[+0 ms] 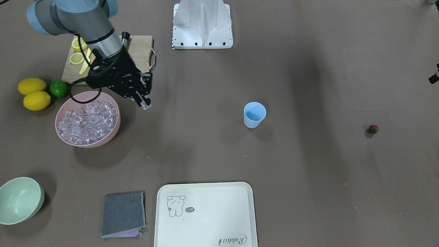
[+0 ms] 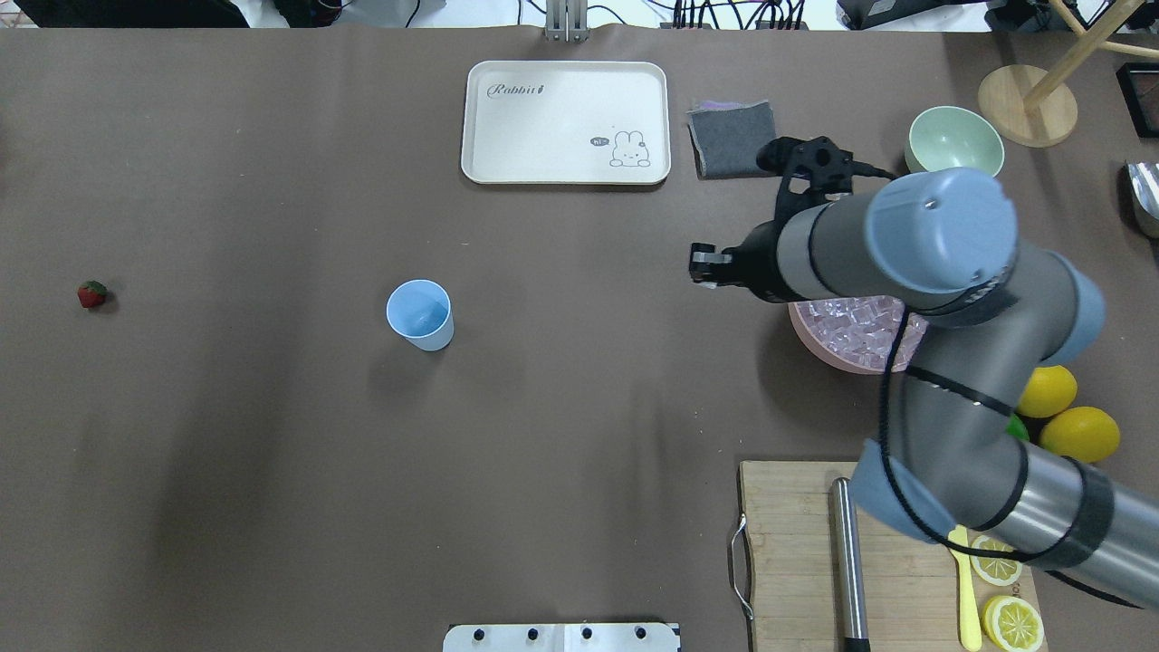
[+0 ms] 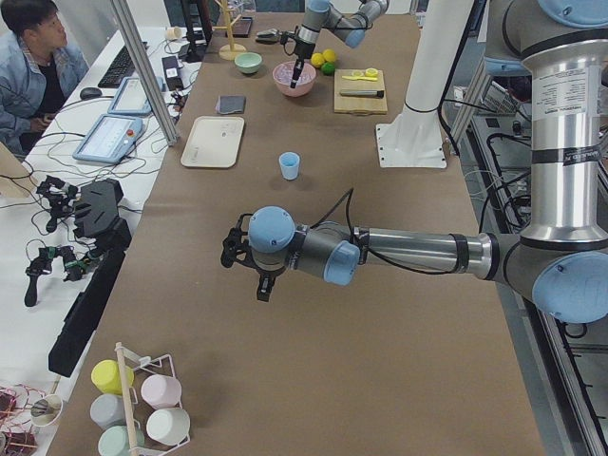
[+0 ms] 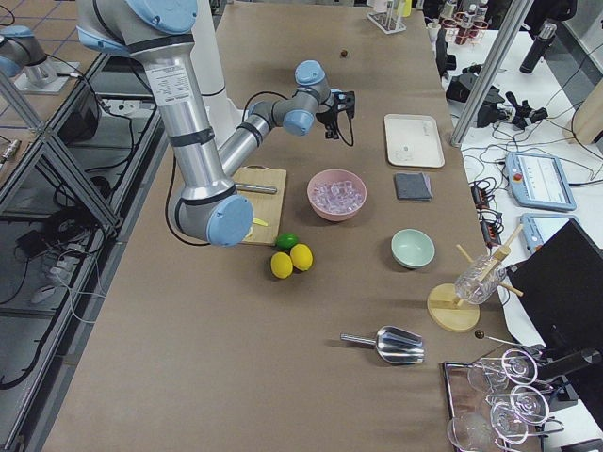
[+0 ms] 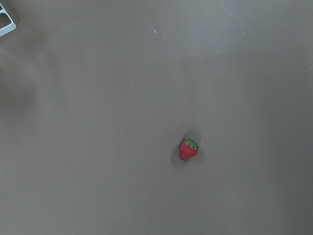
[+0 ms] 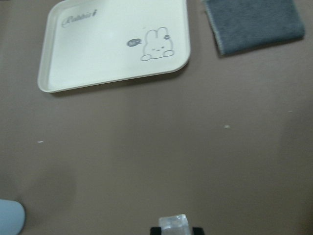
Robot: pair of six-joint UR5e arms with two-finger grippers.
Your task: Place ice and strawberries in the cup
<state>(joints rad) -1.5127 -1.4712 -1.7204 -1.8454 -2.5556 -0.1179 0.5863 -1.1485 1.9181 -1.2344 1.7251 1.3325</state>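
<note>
The light-blue cup (image 1: 254,115) stands upright mid-table, also in the overhead view (image 2: 419,314). The ice (image 1: 88,118) is piled in a pink bowl (image 1: 115,132). My right gripper (image 1: 145,104) is shut on one ice cube (image 6: 173,225), held above the table just beside the bowl on the cup's side. The strawberry (image 1: 373,129) lies alone on the table far from the cup, and shows below the left wrist camera (image 5: 188,149). My left gripper (image 3: 262,285) hangs over that end; it is open.
A cream tray (image 1: 205,212), a grey cloth (image 1: 123,214) and a pale green bowl (image 1: 19,200) sit along the operators' edge. Two lemons (image 1: 32,85), a lime (image 1: 58,88) and a cutting board (image 1: 140,48) with lemon slices lie behind the pink bowl.
</note>
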